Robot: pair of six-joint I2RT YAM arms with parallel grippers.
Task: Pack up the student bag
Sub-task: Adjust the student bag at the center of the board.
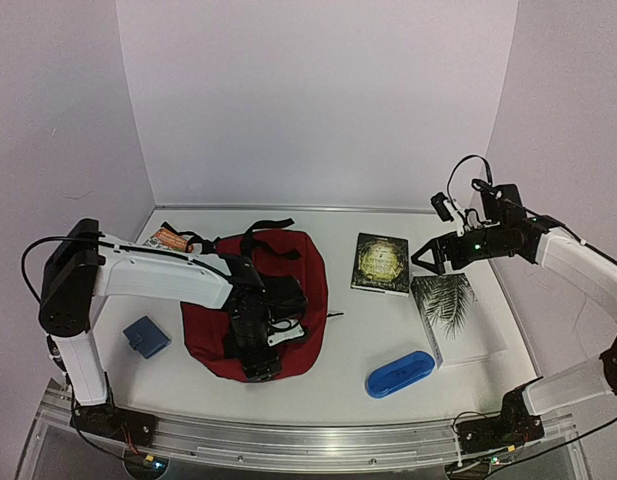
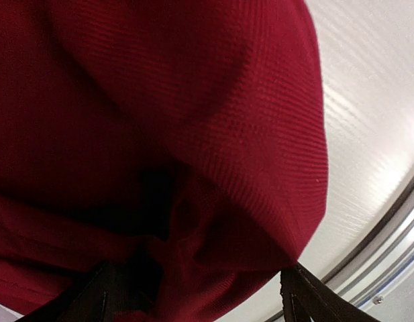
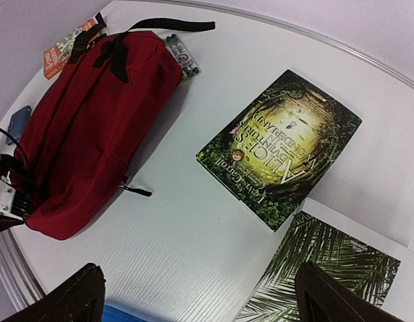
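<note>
Student bag (image 2: 193, 121) under left hand (image 2: 196, 275), near table edge (image 2: 386, 216)

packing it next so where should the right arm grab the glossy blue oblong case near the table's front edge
Probably take the glossy blue oblong case across its narrow middle, coming straight down from above. It lies flat on the white table with nothing touching its long sides, and its rounded ends are far apart, so straddle the short width, turned to match its slight diagonal.

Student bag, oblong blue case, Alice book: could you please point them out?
student bag (image 1: 203, 335), top external view, red fabric.
oblong blue case (image 1: 399, 373), top external view, top middle.
Alice book (image 3: 280, 144), right wrist view, cover centre.
</note>
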